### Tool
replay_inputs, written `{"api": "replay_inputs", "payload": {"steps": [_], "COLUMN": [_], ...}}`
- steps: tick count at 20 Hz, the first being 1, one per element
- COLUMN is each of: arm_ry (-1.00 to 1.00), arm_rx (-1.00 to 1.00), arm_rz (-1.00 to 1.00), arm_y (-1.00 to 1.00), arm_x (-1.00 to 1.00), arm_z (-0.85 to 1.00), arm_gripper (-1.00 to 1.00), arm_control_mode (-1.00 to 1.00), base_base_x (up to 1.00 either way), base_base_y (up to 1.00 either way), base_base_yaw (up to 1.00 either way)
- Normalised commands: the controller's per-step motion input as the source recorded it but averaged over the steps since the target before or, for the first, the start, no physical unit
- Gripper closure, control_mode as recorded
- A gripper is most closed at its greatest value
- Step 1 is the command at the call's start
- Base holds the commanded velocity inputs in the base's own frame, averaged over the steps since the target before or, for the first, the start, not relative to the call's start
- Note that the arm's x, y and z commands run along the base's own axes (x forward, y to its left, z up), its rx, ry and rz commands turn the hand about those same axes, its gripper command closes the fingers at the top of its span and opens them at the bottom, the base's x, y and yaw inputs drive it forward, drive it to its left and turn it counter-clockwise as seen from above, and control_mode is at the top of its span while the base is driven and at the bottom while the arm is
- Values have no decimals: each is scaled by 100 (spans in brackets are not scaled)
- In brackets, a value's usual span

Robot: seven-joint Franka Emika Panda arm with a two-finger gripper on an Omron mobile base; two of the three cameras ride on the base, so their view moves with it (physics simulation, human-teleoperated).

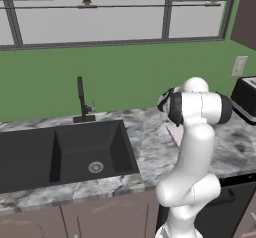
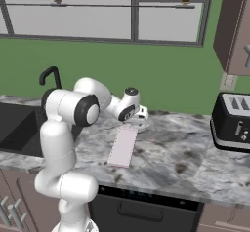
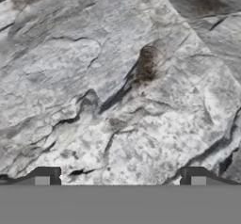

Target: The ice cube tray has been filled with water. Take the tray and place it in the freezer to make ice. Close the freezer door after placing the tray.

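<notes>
The ice cube tray (image 2: pixel 123 146) is a thin pale pinkish slab lying flat on the marble counter (image 2: pixel 180 153), with its long side running away from the base. A sliver of it shows past the arm's elbow (image 1: pixel 174 132). My gripper (image 2: pixel 142 113) hangs low over the counter just beyond the tray's far end, to its right. In the hand view the gripper (image 3: pixel 121 176) is open, its two dark fingertips (image 3: pixel 47 173) set wide apart with only bare marble between them. The freezer and the freezer door are out of view.
A black toaster (image 2: pixel 233 121) stands at the right end of the counter. A dark sink (image 1: pixel 65 154) with a black faucet (image 1: pixel 81 102) lies to the left. A green wall and a window rise behind, and a dark dishwasher front (image 2: pixel 146 209) sits below the counter.
</notes>
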Motion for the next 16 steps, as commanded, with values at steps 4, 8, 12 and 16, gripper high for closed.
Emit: {"api": "replay_inputs", "payload": {"steps": [4, 8, 12, 16], "arm_ry": [0, 0, 0, 1], "arm_rx": [0, 0, 0, 0], "arm_rz": [0, 0, 0, 0], "arm_y": [0, 0, 0, 0], "arm_x": [27, 33, 40, 21], "arm_z": [-28, -23, -22, -31], "arm_gripper": [-100, -100, -100, -100], "arm_control_mode": [-100, -100, -100, -100], "base_base_x": [0, 0, 0, 0], "base_base_y": [0, 0, 0, 0], "base_base_yaw": [0, 0, 0, 0]}}
